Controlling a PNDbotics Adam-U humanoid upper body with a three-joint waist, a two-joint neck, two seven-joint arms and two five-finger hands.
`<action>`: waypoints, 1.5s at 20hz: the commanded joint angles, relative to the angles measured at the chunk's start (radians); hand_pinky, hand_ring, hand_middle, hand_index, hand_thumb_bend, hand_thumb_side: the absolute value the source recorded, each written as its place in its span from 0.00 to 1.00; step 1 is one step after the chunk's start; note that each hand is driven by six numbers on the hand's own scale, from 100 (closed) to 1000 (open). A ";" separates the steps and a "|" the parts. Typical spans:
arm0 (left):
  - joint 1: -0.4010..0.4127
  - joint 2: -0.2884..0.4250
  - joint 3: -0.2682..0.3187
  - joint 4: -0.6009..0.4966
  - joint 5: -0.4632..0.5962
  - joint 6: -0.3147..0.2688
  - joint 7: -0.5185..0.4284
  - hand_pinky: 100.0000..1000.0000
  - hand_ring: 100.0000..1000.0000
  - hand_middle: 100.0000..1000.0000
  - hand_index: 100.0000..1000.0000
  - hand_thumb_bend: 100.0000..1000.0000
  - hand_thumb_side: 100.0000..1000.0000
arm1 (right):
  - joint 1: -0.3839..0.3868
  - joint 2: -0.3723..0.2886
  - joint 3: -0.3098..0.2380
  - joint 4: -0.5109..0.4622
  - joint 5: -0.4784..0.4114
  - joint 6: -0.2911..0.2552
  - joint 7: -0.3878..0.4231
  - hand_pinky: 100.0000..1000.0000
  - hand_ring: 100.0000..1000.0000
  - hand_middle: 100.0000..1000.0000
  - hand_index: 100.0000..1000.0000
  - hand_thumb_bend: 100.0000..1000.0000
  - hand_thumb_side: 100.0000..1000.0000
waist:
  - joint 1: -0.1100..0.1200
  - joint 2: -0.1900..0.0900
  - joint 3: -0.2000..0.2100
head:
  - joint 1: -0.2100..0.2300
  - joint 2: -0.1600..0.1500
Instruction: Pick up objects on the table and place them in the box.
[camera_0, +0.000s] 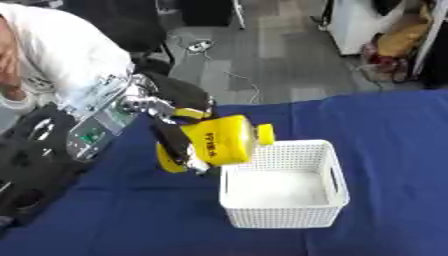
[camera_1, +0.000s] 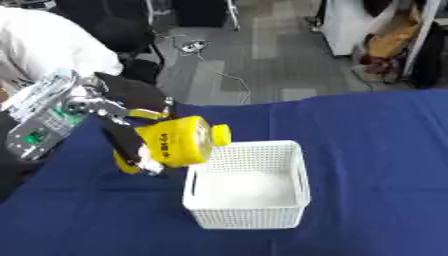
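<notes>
1. The left hand has its fingers curled round a yellow bottle, held on its side in the air just off the left rim of the white basket, cap pointing over the basket.
2. Carry it farther toward the tabletop's right edge until the whole bottle is above the empty inside.
3. Lower before letting go, so it cannot catch the rim.
4. The right hand is not visible.
</notes>
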 joint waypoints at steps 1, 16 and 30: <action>-0.030 0.004 0.014 -0.024 0.052 -0.038 -0.026 0.00 0.00 0.00 0.17 0.06 0.78 | -0.015 -0.021 -0.003 -0.016 -0.003 0.002 0.000 0.24 0.33 0.41 0.51 0.17 0.89 | -0.002 -0.022 -0.003 | 0.003 -0.007; -0.052 -0.071 0.021 0.117 0.034 -0.214 0.252 0.00 0.00 0.00 0.18 0.05 0.77 | -0.041 0.008 -0.008 -0.016 -0.011 -0.001 -0.004 0.23 0.33 0.41 0.51 0.16 0.88 | 0.001 -0.011 -0.039 | 0.024 -0.025; -0.092 -0.171 -0.001 0.312 -0.130 -0.269 0.277 0.00 0.00 0.00 0.24 0.04 0.77 | -0.071 0.044 -0.007 -0.016 -0.026 0.003 -0.025 0.23 0.33 0.41 0.51 0.14 0.88 | 0.010 -0.007 -0.073 | 0.042 -0.052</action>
